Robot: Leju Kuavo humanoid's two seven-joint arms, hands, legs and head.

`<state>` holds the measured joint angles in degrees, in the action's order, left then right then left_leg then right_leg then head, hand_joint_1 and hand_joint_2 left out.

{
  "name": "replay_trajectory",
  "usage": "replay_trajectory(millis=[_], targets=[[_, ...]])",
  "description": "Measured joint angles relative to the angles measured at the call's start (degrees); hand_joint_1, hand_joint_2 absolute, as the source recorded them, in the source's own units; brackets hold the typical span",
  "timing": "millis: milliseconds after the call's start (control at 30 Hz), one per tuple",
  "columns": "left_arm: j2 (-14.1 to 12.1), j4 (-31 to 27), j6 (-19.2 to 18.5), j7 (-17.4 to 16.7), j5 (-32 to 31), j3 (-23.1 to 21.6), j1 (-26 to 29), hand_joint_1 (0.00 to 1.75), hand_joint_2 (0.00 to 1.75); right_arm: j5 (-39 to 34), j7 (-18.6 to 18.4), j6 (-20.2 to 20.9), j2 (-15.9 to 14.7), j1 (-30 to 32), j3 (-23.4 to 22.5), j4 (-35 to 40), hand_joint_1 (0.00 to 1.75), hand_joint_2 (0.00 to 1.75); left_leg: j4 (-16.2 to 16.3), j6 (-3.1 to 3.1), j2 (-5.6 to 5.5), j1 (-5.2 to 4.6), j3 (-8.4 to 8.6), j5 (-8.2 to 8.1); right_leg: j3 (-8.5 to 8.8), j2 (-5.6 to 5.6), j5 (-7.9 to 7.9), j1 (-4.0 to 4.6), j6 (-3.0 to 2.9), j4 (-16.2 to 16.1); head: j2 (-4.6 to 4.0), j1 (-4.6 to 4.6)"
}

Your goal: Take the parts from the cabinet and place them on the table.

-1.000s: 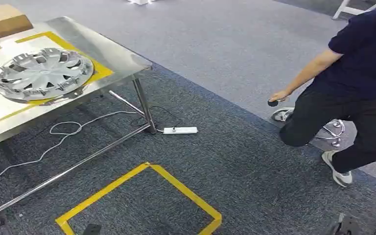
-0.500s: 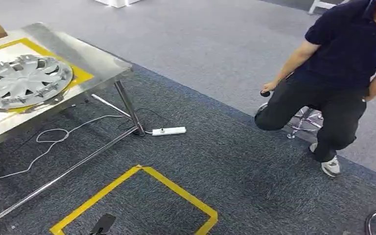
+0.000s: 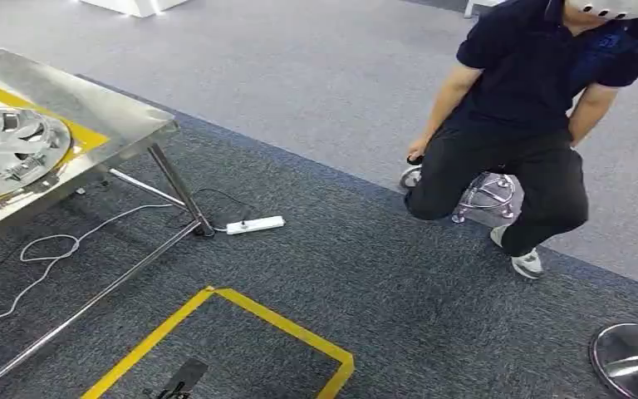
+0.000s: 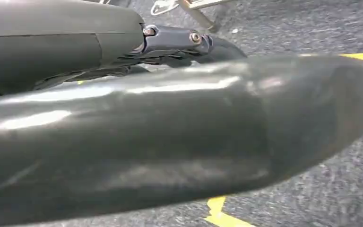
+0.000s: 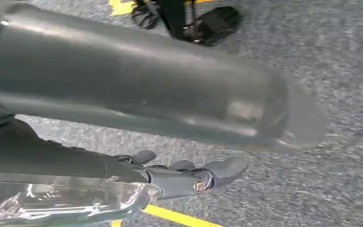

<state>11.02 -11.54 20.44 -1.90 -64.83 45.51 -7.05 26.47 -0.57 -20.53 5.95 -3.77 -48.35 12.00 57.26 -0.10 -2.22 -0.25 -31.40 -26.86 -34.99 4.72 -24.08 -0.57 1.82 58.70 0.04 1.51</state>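
Observation:
A silver wheel cover (image 3: 4, 154) lies on the steel table (image 3: 108, 112) at the far left of the head view, inside a yellow tape outline. My left hand (image 4: 170, 137) hangs over the grey carpet with its thick thumb across the left wrist view and its dark fingers (image 4: 179, 40) stretched out, holding nothing. My right hand (image 5: 137, 90) also hangs above the carpet. Its fingers (image 5: 189, 172) are extended and apart from the thumb, with nothing in them.
A person (image 3: 515, 108) in dark clothes crouches at the right, beside a chrome chair base (image 3: 486, 195). A white power strip (image 3: 254, 224) and its cable (image 3: 50, 249) lie by the table leg. A yellow tape square (image 3: 282, 326) marks the carpet below. A round stool base (image 3: 631, 357) sits bottom right.
The camera has turned to the right: the table and wheel cover have slid to the left edge of the picture. The person has crouched lower and stands more toward the middle.

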Motion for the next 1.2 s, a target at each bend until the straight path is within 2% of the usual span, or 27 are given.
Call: replay_trajectory(millis=[67, 100, 133, 200, 233, 267, 300, 367, 400, 433, 467, 567, 600, 633, 700, 733, 767, 800, 833, 867, 900, 933, 1000, 1067, 1100, 1133, 1200], targets=[[0.1, 0.0, -0.3, -0.1, -0.1, -0.2, 0.0, 0.00, 0.00, 0.2, 0.4, 0.5, 0.4, 0.2, 0.5, 0.0, 0.00, 0.00, -0.5, 0.74, 0.55, 0.17, 0.09, 0.53, -0.04, 0.47, 0.24, -0.08, 0.72, -0.4, 0.00, 0.00], [0.2, 0.0, -0.4, -0.1, -0.2, -0.4, -0.1, 0.00, 0.00, 0.7, 0.7, 0.8, 0.8, 0.3, 1.0, -0.1, 0.00, 0.00, -0.8, 1.05, 1.16, 0.36, 0.24, 0.82, -0.75, -1.08, -0.46, -0.01, 0.89, 0.6, 0.00, 0.21], [0.4, 0.0, -0.4, -0.1, -0.4, -0.5, -0.2, 0.00, 0.00, 1.6, 0.8, 0.8, 0.9, 0.1, 1.3, -0.1, 0.00, 0.00, -0.8, 1.45, 1.37, 0.36, 0.21, 0.81, -2.02, -2.76, -2.34, 0.11, 1.15, 3.3, 0.00, 0.68], [0.5, 0.0, -0.2, -0.1, -0.4, -0.5, 0.0, 0.00, 0.00, 4.1, 0.7, 0.5, 1.1, -0.2, 2.8, -0.2, 0.00, 0.00, -0.8, 1.57, 2.39, 0.22, 0.21, 0.74, -6.18, -3.98, -6.67, 0.02, 1.60, 12.4, 0.00, 0.68], [0.5, 0.0, 0.0, -0.2, -0.3, -0.5, 0.1, 0.00, 0.00, 5.4, 0.5, 0.4, 1.2, -0.2, 3.6, -0.2, 0.00, 0.00, -0.7, 1.57, 2.82, 0.21, 0.18, 0.73, -7.95, -4.23, -7.96, 0.01, 1.77, 16.2, 0.00, 0.70], [0.5, 0.0, 0.2, -0.3, 0.0, -0.5, 0.1, 0.00, 0.00, 6.4, 0.0, 0.4, 1.2, -0.1, 4.5, -0.3, 0.00, 0.00, -0.7, 1.56, 3.25, 0.21, 0.21, 0.72, -8.42, -4.32, -7.83, -0.03, 1.85, 17.4, 0.00, 0.68], [0.5, 0.0, 0.4, -0.3, 0.3, -0.5, 0.2, 0.00, 0.00, 7.2, -0.5, 0.4, 1.2, 0.0, 5.3, -0.3, 0.00, 0.00, -0.7, 1.54, 3.53, 0.21, 0.23, 0.70, -7.57, -4.37, -6.63, -0.07, 1.88, 16.0, 0.00, 0.70], [0.5, 0.0, 0.8, -0.5, 1.1, -0.4, 0.2, 0.00, 0.00, 7.7, -1.3, 0.4, 1.2, -0.1, 6.3, -0.3, 0.00, 0.00, -0.6, 1.22, 4.21, 0.26, 0.46, 0.49, -2.54, -5.12, -2.17, -0.15, 1.88, 6.9, 0.00, 0.68], [0.5, 0.0, 1.1, -0.5, 1.6, -0.4, 0.3, 0.00, 0.00, 8.1, -1.5, 0.3, 1.3, -0.1, 6.8, -0.3, 0.00, 0.00, -0.6, 0.91, 4.49, 0.22, 0.69, 0.29, 0.55, -6.51, -0.49, -0.17, 1.95, 1.6, 0.00, 0.70], [0.3, 0.0, 1.4, -0.5, 1.9, -0.2, 0.3, 0.00, 0.00, 8.5, -1.8, 0.3, 1.8, -0.4, 7.3, -0.3, 0.00, 0.00, -0.4, 0.55, 4.64, -0.38, 0.66, 0.06, 1.36, -7.57, -1.57, 0.28, 1.67, 0.2, 0.00, 0.85], [0.3, 0.0, 1.6, -0.5, 2.1, -0.2, 0.4, 0.00, 0.00, 8.6, -1.9, 0.2, 1.8, -0.5, 7.7, -0.3, 0.00, 0.00, -0.3, 0.30, 4.89, -0.48, 0.67, 0.05, 1.45, -6.54, -1.18, 0.07, 0.84, 0.1, 0.00, 0.52], [0.3, 0.0, 1.9, -0.5, 2.4, 0.2, 0.5, 0.00, 0.00, 9.0, -2.1, 0.2, 2.1, -0.3, 8.4, -0.3, 0.00, 0.00, -0.6, -0.36, 5.60, -0.31, 0.80, 0.12, 1.11, -5.66, -1.06, 0.17, -0.13, 0.1, 0.00, 0.50], [0.3, 0.0, 2.0, -0.5, 2.5, 0.2, 0.6, 0.00, 0.00, 9.1, -2.0, 0.2, 2.3, -0.3, 8.6, -0.3, 0.00, 0.00, -0.1, -0.89, 4.56, -0.10, 0.68, -0.53, 1.14, -5.33, -0.86, -0.06, -0.53, 0.0, 0.00, 0.46], [0.3, 0.0, 2.1, -0.5, 2.6, 0.2, 0.6, 0.00, 0.00, 9.2, -1.9, 0.4, 2.3, -0.5, 8.9, -0.3, 0.00, 0.00, 1.9, -1.09, 3.43, -0.12, -0.17, -2.16, 1.09, -4.99, -0.84, -0.10, -0.81, 0.0, 0.00, 0.26], [0.3, 0.0, 2.1, -0.6, 3.4, 0.7, 1.0, 0.00, 0.00, 9.4, -2.0, 0.2, 2.3, -1.0, 9.4, -0.3, 0.00, 0.00, 11.0, -1.21, 2.92, -0.04, -4.28, -6.88, 0.93, -4.21, -0.78, -0.07, -1.32, 0.0, 0.00, 0.17], [0.3, 0.0, 2.1, -0.6, 3.9, 1.2, 1.3, 0.00, 0.00, 9.6, -2.7, -0.1, 2.4, -1.3, 9.5, -0.3, 0.00, 0.00, 15.5, -1.22, 2.84, -0.04, -6.52, -8.47, 0.86, -3.71, -0.76, -0.04, -1.35, 0.0, 0.00, 0.20], [0.3, 0.0, 2.1, -0.6, 4.3, 1.4, 1.5, 0.00, 0.00, 9.8, -3.1, -0.4, 2.4, -1.5, 9.6, -0.3, 0.00, 0.00, 17.8, -1.23, 2.82, -0.02, -7.80, -8.65, 0.83, -3.18, -0.73, -0.03, -1.38, 0.0, 0.00, 0.22], [0.3, 0.0, 2.1, -0.7, 4.3, 1.6, 1.8, 0.00, 0.00, 9.9, -3.4, -0.5, 2.5, -1.7, 9.7, -0.3, 0.00, 0.00, 17.1, -1.17, 2.81, 0.00, -7.64, -7.32, 0.84, -2.63, -0.70, -0.04, -1.34, 0.0, 0.00, 0.20], [0.2, 0.0, 2.1, -0.7, 4.4, 1.9, 1.9, 0.00, 0.00, 10.1, -3.5, -0.5, 2.6, -1.9, 9.7, -0.3, 0.00, 0.00, 14.3, -1.04, 2.75, 0.02, -6.51, -5.09, 0.86, -2.13, -0.66, -0.05, -1.29, 0.0, 0.00, 0.17], [0.2, 0.0, 2.1, -0.7, 4.4, 2.1, 1.9, 0.00, 0.00, 10.2, -3.7, -0.5, 2.7, -2.1, 9.9, -0.3, 0.00, 0.00, 9.9, -0.90, 2.53, 0.07, -4.52, -2.44, 0.90, -1.66, -0.57, -0.09, -1.15, 0.0, 0.00, 0.20], [0.2, 0.0, 2.1, -0.8, 4.4, 2.3, 1.8, 0.00, 0.00, 10.3, -3.7, -0.5, 2.8, -2.3, 10.1, -0.3, 0.00, 0.00, 4.3, -0.75, 1.63, 0.20, -1.78, 0.20, 0.94, -1.14, -0.49, -0.16, -0.98, 0.0, 0.00, 0.17], [0.2, 0.0, 2.1, -0.8, 4.3, 2.4, 1.8, 0.00, 0.00, 10.4, -3.7, -0.5, 2.9, -2.5, 10.2, -0.3, 0.00, 0.00, 1.1, -0.71, -0.19, 0.38, -0.40, 0.74, 0.79, -0.84, -0.46, 0.06, -0.69, 0.1, 0.00, 0.11], [0.3, 0.0, 2.3, -0.8, 2.6, 2.4, 1.8, 0.00, 0.00, 11.1, -2.6, -0.1, 2.9, -2.4, 10.6, -0.3, 0.00, 0.00, 0.1, -0.45, -0.13, 0.32, -0.30, 0.36, 0.19, -0.36, -0.24, 0.08, -0.08, 0.2, 0.00, 0.13], [0.3, 0.0, 2.6, -0.8, 1.3, 2.2, 2.0, 0.00, 0.00, 12.1, -1.4, 0.4, 2.9, -1.6, 11.1, -0.3, 0.00, 0.00, 0.0, 0.34, 0.21, 0.06, -0.32, 0.65, 0.24, 0.06, 0.14, -0.21, 0.71, -0.4, 0.00, 0.11], [0.3, 0.0, 2.7, -0.7, 1.1, 2.1, 2.0, 0.00, 0.00, 12.3, -1.2, 0.4, 2.9, -1.3, 11.3, -0.3, 0.00, 0.00, -0.5, 0.92, 0.81, 0.44, -0.19, 1.04, -0.30, -0.51, -0.18, -0.25, 0.90, 0.0, 0.00, -0.02], [0.3, 0.0, 2.6, -0.6, 0.8, 2.0, 2.0, 0.00, 0.00, 12.5, -1.1, 0.4, 2.9, -1.1, 11.5, -0.3, 0.00, 0.00, -0.5, 1.21, 1.09, 0.43, -0.14, 1.04, -1.01, -2.40, -1.45, 0.00, 1.10, 1.8, 0.00, 0.48], [0.4, 0.0, 2.6, -0.5, 0.4, 1.9, 2.3, 0.00, 0.00, 12.6, -1.0, 0.4, 3.0, -1.2, 12.0, -0.3, 0.00, 0.00, -0.5, 1.55, 2.04, 0.26, -0.16, 0.99, -4.87, -3.90, -5.80, -0.04, 1.45, 10.0, 0.00, 0.50]])
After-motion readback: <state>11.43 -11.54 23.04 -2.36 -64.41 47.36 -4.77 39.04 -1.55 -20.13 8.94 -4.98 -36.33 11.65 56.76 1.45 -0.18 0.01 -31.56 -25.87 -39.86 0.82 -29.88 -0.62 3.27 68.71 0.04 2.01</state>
